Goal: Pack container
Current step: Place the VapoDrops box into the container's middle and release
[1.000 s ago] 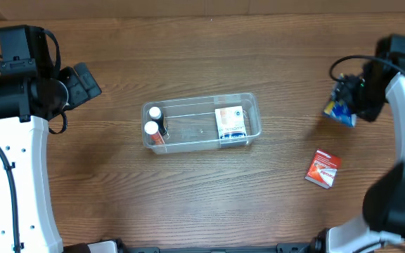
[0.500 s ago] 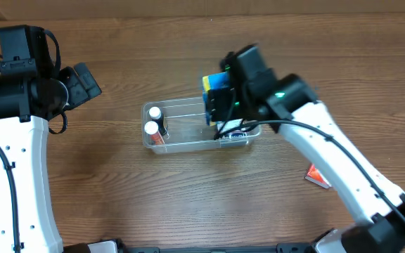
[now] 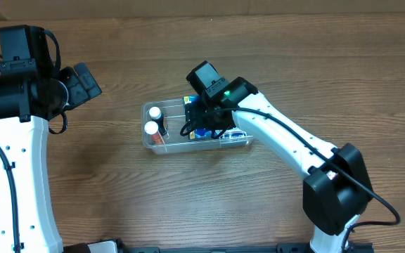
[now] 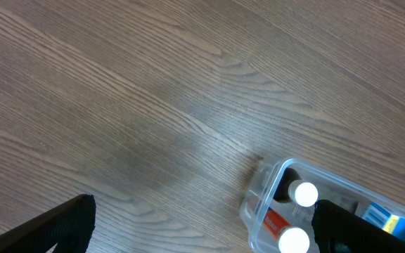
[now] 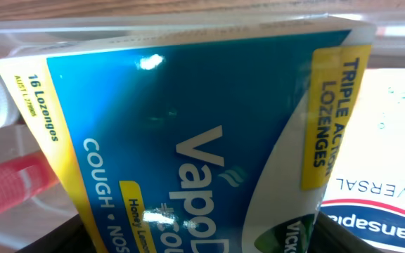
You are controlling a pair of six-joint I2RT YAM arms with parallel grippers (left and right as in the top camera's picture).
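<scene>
Gripping a blue lozenge box (image 5: 188,140), my right gripper (image 3: 201,128) reaches inside the clear container (image 3: 171,105) at mid-table. My left gripper (image 4: 202,221) fingers are spread wide and empty.

The lozenge box (image 5: 188,140) overruns my right wrist view — its lower print is lost. The container (image 4: 257,205) runs off the left wrist view's bottom corner.

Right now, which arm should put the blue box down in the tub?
Right. The right gripper holds the blue box at the container; the left gripper is open, off to its side.
</scene>
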